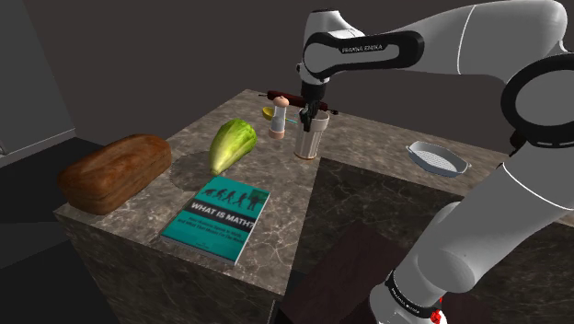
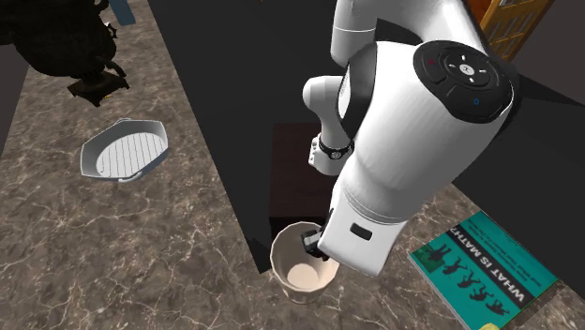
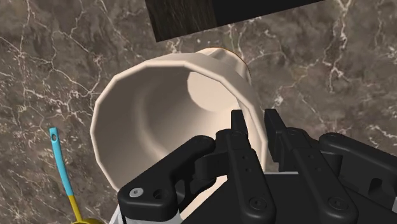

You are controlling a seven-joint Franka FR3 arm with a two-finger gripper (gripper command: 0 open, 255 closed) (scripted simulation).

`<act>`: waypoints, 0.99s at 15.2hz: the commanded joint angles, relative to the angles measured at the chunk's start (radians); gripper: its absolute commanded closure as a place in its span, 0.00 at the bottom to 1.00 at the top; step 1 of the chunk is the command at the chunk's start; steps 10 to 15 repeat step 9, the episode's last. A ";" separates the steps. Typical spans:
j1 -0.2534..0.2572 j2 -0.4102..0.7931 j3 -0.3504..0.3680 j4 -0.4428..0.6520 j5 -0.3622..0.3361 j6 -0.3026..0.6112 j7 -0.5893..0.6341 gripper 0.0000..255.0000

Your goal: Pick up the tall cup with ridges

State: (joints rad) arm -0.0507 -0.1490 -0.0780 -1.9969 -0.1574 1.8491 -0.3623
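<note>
Since the gripper [image 3: 256, 121] has one finger inside the cup [image 3: 159, 127] and one outside, clamped on the wall just below the rim, we judge the lift comes next: raise straight up and slowly, because a one-sided pinch may let the cup swing. The cup stands upright on the counter [image 1: 368, 198] with nothing inside. A shaker [image 1: 279, 118] stands just beside the cup. The ribbed dish [image 1: 437, 158], well apart from the cup, is also empty.

White arm [image 1: 478, 184] with dark joint bands was lettered FRANKA EMIKA on a black collar; a round dark cap [image 2: 464, 70] carried buttons. The all-black tool [image 3: 256, 124] showed pale screw heads.
</note>
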 commanded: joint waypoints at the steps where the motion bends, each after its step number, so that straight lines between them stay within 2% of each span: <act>1: 0.000 -0.001 0.001 0.029 0.001 -0.029 -0.004 1.00; 7: 0.002 -0.001 0.002 0.109 0.004 -0.109 -0.014 1.00; 15: 0.002 0.000 0.002 0.112 0.004 -0.111 -0.014 1.00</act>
